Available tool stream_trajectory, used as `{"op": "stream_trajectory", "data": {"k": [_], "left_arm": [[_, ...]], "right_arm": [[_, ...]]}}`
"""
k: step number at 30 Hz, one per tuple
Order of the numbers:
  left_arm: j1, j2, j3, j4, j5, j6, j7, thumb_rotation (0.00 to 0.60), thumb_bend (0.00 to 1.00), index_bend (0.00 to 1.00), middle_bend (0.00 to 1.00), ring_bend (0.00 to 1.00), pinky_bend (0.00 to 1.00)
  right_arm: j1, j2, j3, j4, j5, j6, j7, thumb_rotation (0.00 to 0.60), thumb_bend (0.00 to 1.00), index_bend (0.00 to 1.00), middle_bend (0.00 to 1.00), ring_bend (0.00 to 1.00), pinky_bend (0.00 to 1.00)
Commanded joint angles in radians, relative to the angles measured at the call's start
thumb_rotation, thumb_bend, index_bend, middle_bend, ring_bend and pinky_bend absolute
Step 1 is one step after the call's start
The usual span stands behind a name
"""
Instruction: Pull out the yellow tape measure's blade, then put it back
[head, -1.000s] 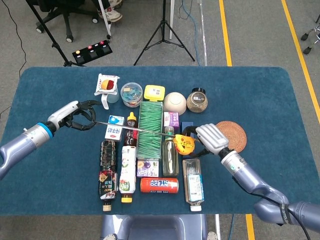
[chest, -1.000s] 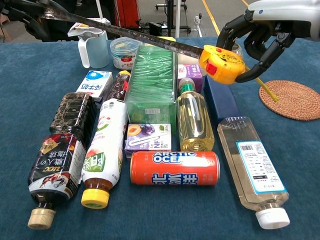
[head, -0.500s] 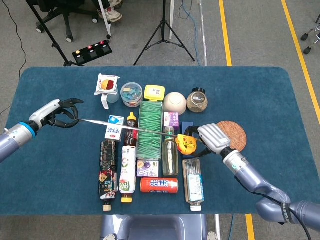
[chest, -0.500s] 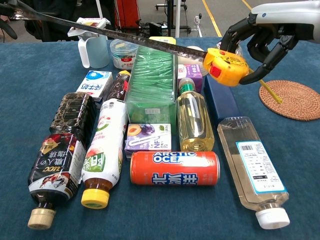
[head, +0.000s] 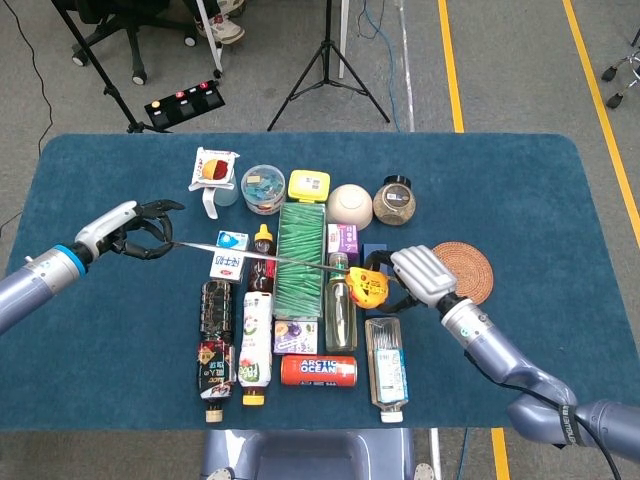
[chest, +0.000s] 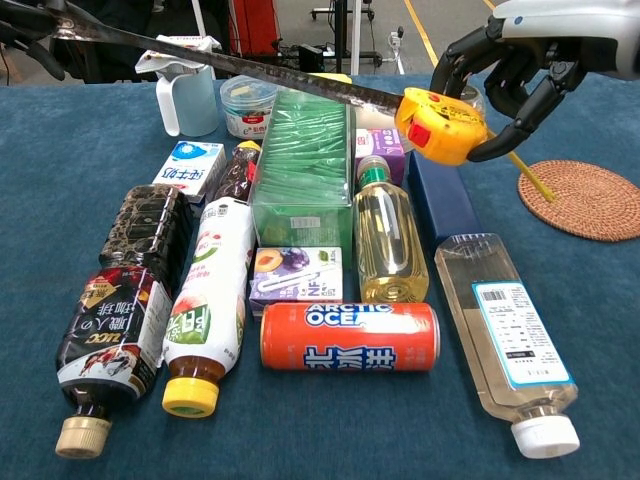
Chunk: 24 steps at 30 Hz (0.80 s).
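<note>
**Blade out over the table: bring it back slowly**

The tape measure (head: 368, 287) is in the right hand (head: 420, 277), whose fingers are curled around the yellow case and hold it above the table, over the row of bottles. The blade (head: 255, 253) is pulled far out. It runs as a thin dark strip from the case to the left hand (head: 135, 229), which pinches its free end between the fingertips while the other fingers are partly spread. In the chest view the case (chest: 440, 125) is high and to the right, and the blade (chest: 230, 66) crosses above the green box (chest: 303, 165) without touching it, as far as I can tell.

I judge that the pulling-out part is done or almost done, and the return comes next. To do it well, the left hand should move toward the case along the line of the blade and keep a light tension, so the strip does not bend or twist. It should not let go far from the case, because the spring can snap the blade back and hit the bottles or the mug with the packet on top. The right hand should keep the case steady and at the same height, with its mouth facing the left hand.
</note>
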Motion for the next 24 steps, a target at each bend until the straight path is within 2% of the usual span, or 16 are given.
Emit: {"op": "stream_trajectory", "data": {"k": [1,17,24], "left_arm": [[-0.013,-0.009,-0.009,-0.016,-0.013,-0.008,0.015,0.6,0.41,0.67,0.15,0.07,0.32],[-0.098,-0.09,-0.122,-0.131,-0.187,-0.113,0.232,0.6,0.4,0.67,0.15,0.07,0.32],[-0.13,-0.138,-0.177,-0.153,-0.302,-0.165,0.359,0.6,0.4,0.67,0.15,0.07,0.32]], "right_arm": [[0.004,-0.003,0.007,-0.004,0.008,0.0,-0.001,0.6,0.23,0.68,0.65,0.73,0.74],[0.041,-0.046,0.054,-0.015,0.057,0.001,-0.009,0.6,0.23,0.68,0.65,0.73,0.74],[0.057,-0.063,0.078,-0.009,0.083,0.004,-0.005,0.6,0.23,0.68,0.65,0.73,0.74]]}}
